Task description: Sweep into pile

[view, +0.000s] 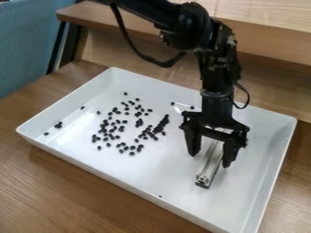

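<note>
Now, gripper (209, 160): stands open, fingers apart around metal bar (208, 169).
Black pieces (139, 123): lie scattered in white tray (188, 202), many of them close together.

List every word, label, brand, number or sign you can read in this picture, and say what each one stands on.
None: no text can be read here.
White tray: no readable print.
Slotted metal bar: no readable print.
Black robot arm: small pale marks near its upper joint, too small to tell whether they are lettering.
</note>
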Motion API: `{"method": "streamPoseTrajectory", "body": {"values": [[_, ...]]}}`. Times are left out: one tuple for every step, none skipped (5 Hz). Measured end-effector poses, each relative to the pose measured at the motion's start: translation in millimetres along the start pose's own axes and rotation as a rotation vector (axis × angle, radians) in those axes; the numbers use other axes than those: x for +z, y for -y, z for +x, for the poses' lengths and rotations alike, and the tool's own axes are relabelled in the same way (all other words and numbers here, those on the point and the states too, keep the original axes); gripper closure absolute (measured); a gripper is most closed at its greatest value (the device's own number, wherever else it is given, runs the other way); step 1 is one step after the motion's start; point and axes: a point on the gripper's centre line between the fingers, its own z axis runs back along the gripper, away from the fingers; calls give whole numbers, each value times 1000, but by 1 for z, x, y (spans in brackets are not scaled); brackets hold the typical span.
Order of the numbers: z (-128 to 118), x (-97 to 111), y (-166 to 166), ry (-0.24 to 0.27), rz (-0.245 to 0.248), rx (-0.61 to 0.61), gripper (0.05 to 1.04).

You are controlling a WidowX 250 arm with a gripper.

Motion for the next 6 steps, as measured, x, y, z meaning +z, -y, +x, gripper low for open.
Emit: {"method": "streamPoseTrajectory", "body": {"values": [[5, 2, 0, 26, 17, -10, 399], [7, -2, 3, 11, 28, -24, 662], [6, -1, 1, -1, 39, -71, 685], [6, -1, -1, -8, 37, -119, 685], [8, -1, -24, 5, 18, -105, 685], [6, -2, -44, 27, -22, -93, 685]]}}
